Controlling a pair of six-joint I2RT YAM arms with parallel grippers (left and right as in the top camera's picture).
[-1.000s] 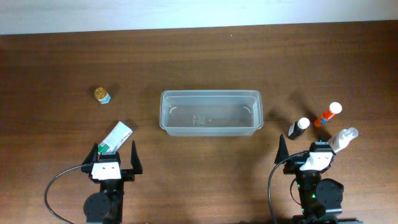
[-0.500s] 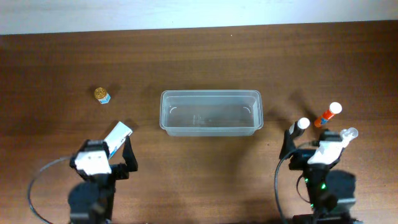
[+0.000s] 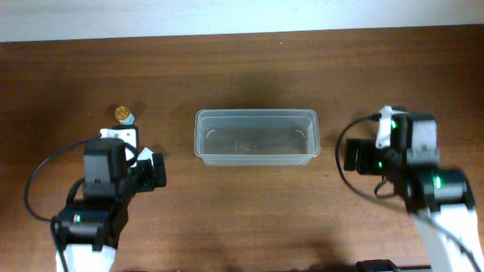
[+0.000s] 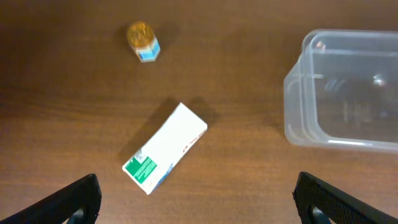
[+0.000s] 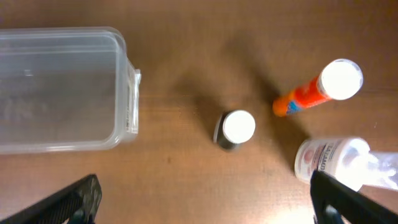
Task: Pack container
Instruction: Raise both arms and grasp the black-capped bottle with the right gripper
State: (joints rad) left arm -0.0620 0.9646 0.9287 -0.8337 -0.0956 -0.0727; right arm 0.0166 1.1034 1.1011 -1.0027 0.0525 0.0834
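Left wrist view: looks down past the left gripper (image 4: 196, 202), fingers spread wide, nothing between them. Catches the container (image 4: 295, 118) at the upper right, cut by the frame edge, ahead of the right-hand fingertip and well apart from it. Shows a white box (image 4: 165, 148) with a green end lying flat and slanted on the table (image 4: 74, 112), just ahead of the gap. Shows a small gold-capped jar (image 4: 143, 41) farther off at the upper left, apart from the box.

Right wrist view: looks down past the right gripper (image 5: 205, 200), likewise spread wide and holding nothing. Places the container (image 5: 127, 93) at the upper left, ahead of the left-hand fingertip and clear of it. Finds a black bottle (image 5: 235, 129) with a white cap standing ahead of the gap, an orange tube (image 5: 317, 93) beyond it to the right, and a clear spray bottle (image 5: 336, 163) at the lower right near the other fingertip.

Overhead view: sets the container (image 3: 257, 160) mid-table, long side across, between the two arms and touching neither. Hides most of the box under the left arm and the bottles under the right; leaves the jar (image 3: 124, 115) in sight beyond the left arm.
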